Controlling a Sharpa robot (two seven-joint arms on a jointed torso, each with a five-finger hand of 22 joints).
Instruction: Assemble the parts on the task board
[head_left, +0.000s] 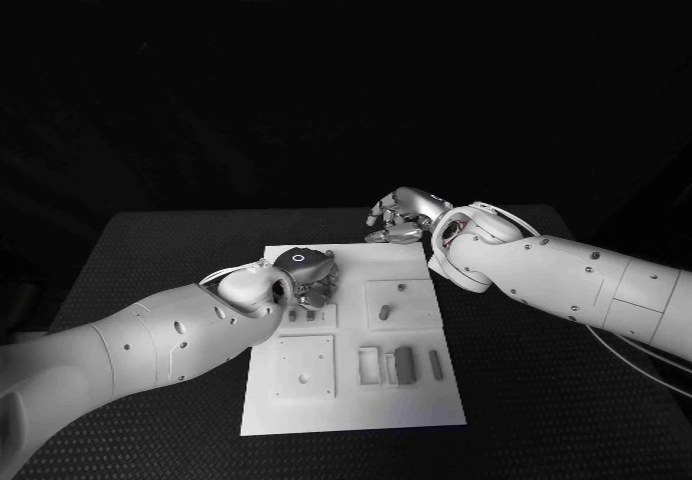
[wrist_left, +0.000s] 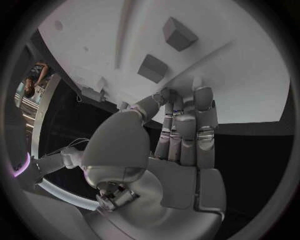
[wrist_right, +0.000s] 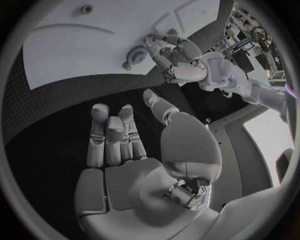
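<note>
**Left hand low on the board, right hand off its far edge**

While my left hand (head_left: 296, 278) rests low over the far-left part of the flat white rectangular task board (head_left: 411, 410), its fingers (wrist_left: 187, 125) lie straight and close together, their tips at the board's edge and nothing between them. Two small grey block-shaped parts (wrist_left: 179, 33) stand on the board just beyond those fingertips, apart from them. In the head view more small grey parts (head_left: 402, 362) sit in recesses nearer me, well clear of both hands. My right hand (head_left: 404, 214) hangs above the black table (head_left: 144, 250) just past the board's far edge, fingers loosely curled and apart, holding nothing.
</note>
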